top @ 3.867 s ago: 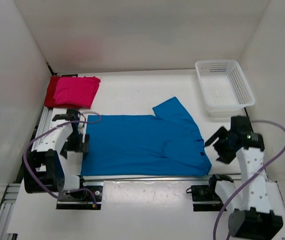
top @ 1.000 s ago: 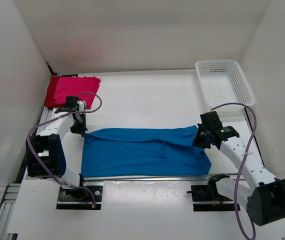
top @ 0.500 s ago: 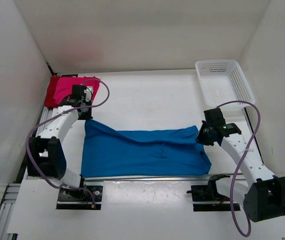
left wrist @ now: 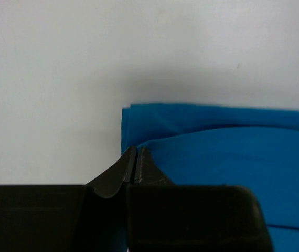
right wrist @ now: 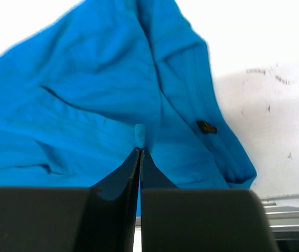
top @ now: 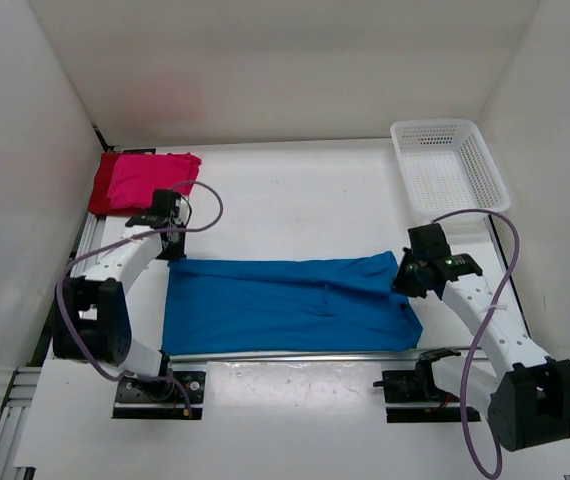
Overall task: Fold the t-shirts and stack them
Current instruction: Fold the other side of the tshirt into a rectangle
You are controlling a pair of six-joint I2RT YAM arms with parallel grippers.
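White table (top: 295, 200) carries the blue shirt (top: 285, 300) near its front edge, far corners pinched tight by the left gripper (top: 171, 257) and right gripper (top: 405, 276), which should travel evenly so hems align.

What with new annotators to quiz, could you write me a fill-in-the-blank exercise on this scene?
The bright blue fabric t-shirt lies ____ the left end effector and right end effector, both shut on it.
The folded pink-magenta fabric shirt lies ____ the folded dark red fabric shirt.
The white plastic mesh basket stands in the far ____ corner.
Missing words: between; on; right.
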